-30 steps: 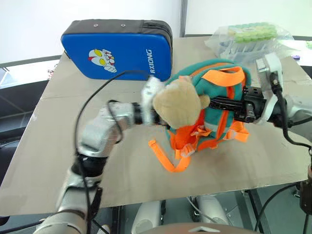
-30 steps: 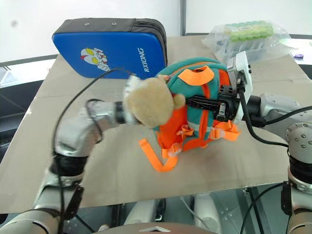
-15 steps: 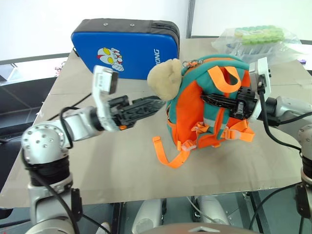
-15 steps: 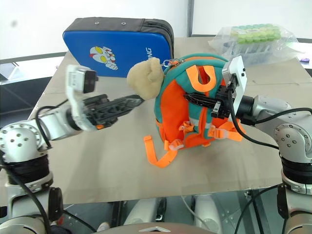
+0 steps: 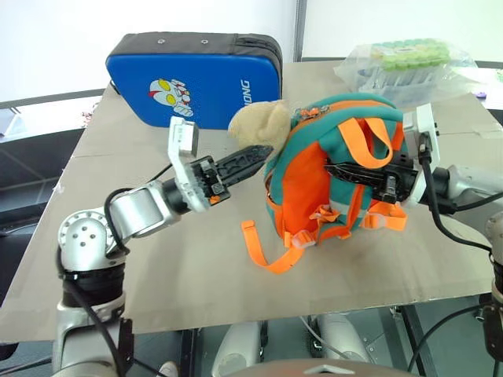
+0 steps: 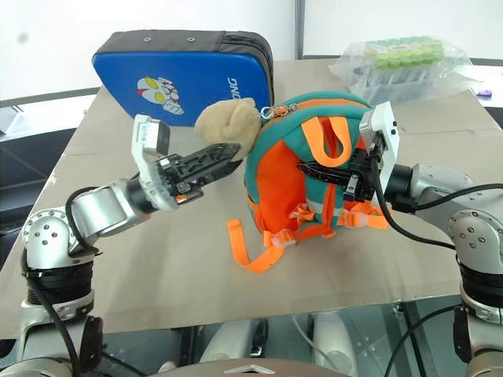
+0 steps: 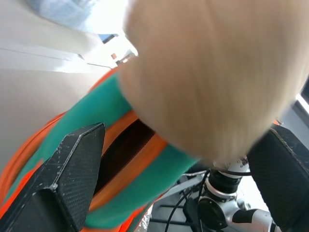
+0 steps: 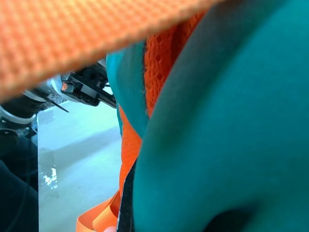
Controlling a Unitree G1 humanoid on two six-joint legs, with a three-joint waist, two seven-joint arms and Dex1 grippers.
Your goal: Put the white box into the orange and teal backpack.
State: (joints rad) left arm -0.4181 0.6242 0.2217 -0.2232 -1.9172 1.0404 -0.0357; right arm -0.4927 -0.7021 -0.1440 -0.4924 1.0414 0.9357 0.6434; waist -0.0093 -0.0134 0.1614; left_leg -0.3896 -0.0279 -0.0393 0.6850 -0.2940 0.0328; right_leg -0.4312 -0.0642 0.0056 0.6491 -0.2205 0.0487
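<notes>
held the backpack upright on the table with the closed right gripper. kept the left gripper open beside the plush charm.

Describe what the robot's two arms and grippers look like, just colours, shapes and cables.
Both arms are silver-grey metal with rounded, ball-like joints and black bands between segments. Loose black cables loop along each. The left gripper and right gripper each have two long black fingers with jagged edges, behind them a white boxy camera block at the wrist.

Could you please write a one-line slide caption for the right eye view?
Right end effector grips the orange and teal backpack; open left end effector reaches its plush charm.
</notes>
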